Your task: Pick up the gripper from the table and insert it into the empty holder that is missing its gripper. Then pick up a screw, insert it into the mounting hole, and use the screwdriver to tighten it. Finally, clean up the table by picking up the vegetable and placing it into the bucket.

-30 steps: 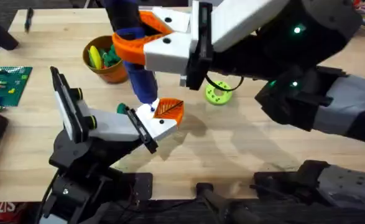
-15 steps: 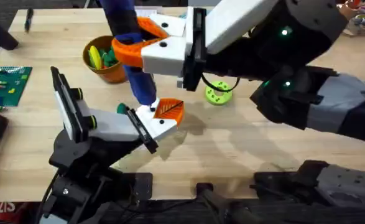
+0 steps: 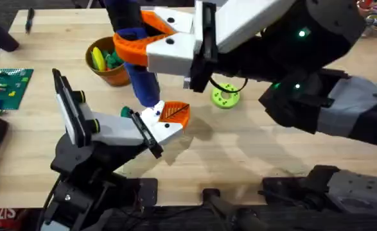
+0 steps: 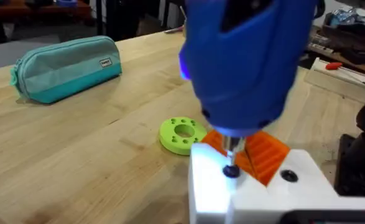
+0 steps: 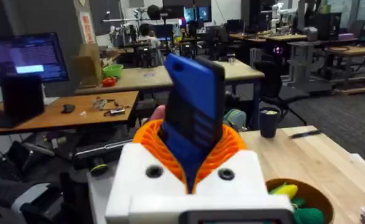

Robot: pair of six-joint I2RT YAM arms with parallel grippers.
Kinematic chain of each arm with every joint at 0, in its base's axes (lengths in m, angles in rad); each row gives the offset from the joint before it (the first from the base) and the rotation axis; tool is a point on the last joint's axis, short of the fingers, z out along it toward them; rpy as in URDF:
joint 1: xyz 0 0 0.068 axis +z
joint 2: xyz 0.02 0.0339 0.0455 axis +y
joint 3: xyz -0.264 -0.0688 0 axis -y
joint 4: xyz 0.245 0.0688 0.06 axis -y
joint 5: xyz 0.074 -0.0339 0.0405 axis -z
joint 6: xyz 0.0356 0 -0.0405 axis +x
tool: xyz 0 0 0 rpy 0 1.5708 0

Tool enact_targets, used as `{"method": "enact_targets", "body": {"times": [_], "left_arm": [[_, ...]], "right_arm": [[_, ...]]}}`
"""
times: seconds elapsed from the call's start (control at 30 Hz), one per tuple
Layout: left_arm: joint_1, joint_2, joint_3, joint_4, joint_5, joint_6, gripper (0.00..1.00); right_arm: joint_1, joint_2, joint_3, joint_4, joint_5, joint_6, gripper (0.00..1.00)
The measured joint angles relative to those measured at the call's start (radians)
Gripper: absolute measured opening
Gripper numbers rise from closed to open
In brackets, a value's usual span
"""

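The screwdriver [image 3: 140, 77] is clamped upright between the orange pads of the right gripper [image 3: 143, 42]. Its tip is set on a screw [image 4: 231, 171] in the white holder [image 3: 159, 125], where the orange-faced gripper [image 3: 174, 113] is seated, near the middle of the table [image 3: 252, 147]. The bucket [image 3: 108, 64] is found near the far left corner, with the vegetable [image 3: 115, 59] inside.

Bright, even light from above on the pale wooden table [image 3: 252, 147], without strong glare. Soft, faint shadows on the wood just beside the white blocky holder with flat black plates [image 3: 121, 131] and under the big white and dark arm on the right. Two small green lamps glowing on that arm's dark housing. Strong blur on the thick dark-blue screwdriver handle [image 4: 247, 59] in the left wrist view, very close to the lens, with a small violet glow at its edge; sharper on the lime-green flat ring with holes [image 4: 182, 134]. Far room behind in the right wrist view bright, with lit screens, slightly soft.
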Motion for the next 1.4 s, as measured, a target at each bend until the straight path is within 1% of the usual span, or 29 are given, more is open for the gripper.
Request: {"method": "enact_targets", "body": {"times": [0.13, 0.4, 0.63, 0.93, 1.07, 1.27, 1.4], "left_arm": [[0.000, 0.000, 0.000, 0.000, 0.000, 0.000, 0.018], [0.000, 0.000, 0.000, 0.000, 0.000, 0.000, 0.018], [0.000, 0.000, 0.000, 0.000, 0.000, 0.000, 0.019], [0.000, 0.000, 0.000, 0.000, 0.000, 0.000, 0.018], [0.000, 0.000, 0.000, 0.000, 0.000, 0.000, 0.019], [0.000, 0.000, 0.000, 0.000, 0.000, 0.000, 0.018], [0.000, 0.000, 0.000, 0.000, 0.000, 0.000, 0.018]], "right_arm": [[-0.004, 0.000, 0.000, 0.000, -0.002, 0.000, 0.038], [-0.031, 0.000, 0.000, 0.000, -0.056, 0.009, 0.038], [-0.032, 0.000, 0.000, 0.000, -0.074, 0.023, 0.038], [-0.032, 0.000, 0.000, -0.041, -0.071, 0.023, 0.038], [-0.031, 0.000, 0.000, -0.061, -0.042, 0.026, 0.038], [-0.031, 0.000, 0.000, -0.059, -0.023, 0.027, 0.038], [-0.031, 0.000, 0.000, -0.026, -0.021, 0.027, 0.038]]}}
